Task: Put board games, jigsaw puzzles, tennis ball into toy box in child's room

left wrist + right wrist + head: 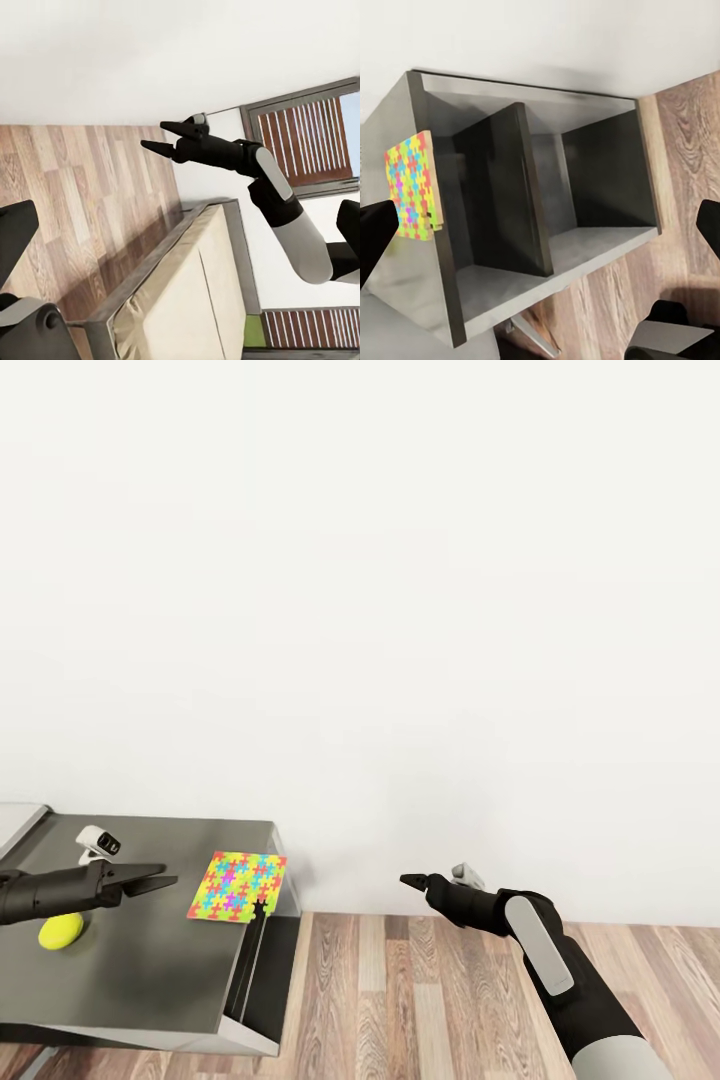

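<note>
One jigsaw puzzle, a thin sheet of yellow, pink, blue and green pieces, lies flat at the right edge of the table's dark grey corner section. The tennis ball rests on the same top, further left. My left gripper hovers open and empty above the top, between ball and puzzle, fingers pointing at the puzzle. My right gripper hangs open and empty over the floor, right of the table, pointing at it. The right wrist view shows the puzzle beside one dark fingertip.
Open shelves fill the corner section's side, split by a horizontal board. A light grey tabletop adjoins at far left. Wood plank floor runs along the white wall. The left wrist view shows the beige bed, slatted windows and my right gripper.
</note>
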Controlling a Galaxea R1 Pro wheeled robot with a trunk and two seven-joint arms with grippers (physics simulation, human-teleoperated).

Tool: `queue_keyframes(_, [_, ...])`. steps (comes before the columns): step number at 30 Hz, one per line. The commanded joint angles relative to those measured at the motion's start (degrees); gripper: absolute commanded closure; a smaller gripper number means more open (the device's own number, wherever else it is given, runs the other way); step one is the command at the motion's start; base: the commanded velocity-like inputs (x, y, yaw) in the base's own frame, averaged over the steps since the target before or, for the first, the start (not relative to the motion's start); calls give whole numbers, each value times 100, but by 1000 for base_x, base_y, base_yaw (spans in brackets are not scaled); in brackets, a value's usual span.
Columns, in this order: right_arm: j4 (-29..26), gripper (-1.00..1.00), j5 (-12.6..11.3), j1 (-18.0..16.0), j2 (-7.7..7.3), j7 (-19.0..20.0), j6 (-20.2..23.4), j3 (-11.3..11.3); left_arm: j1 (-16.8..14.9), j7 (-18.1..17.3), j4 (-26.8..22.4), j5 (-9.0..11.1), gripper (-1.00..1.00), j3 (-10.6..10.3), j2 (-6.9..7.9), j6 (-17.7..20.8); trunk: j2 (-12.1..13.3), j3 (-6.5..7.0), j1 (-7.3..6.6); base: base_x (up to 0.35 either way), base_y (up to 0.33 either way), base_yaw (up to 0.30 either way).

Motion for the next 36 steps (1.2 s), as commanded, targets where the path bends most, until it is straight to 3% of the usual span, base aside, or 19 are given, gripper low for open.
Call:
queue_keyframes(1, [-4, -100, 35, -4, -4, 30, 16, 5, -4, -20, -1, 2, -100, -4, 3, 60, -10, -3, 3, 0, 0, 0])
queue_keyframes(36, [-39, -100, 34, -4, -4, 30, 16, 6, -4, -20, 19, 81, -100, 5, 5, 55, -10, 322, 3, -49, 0, 0])
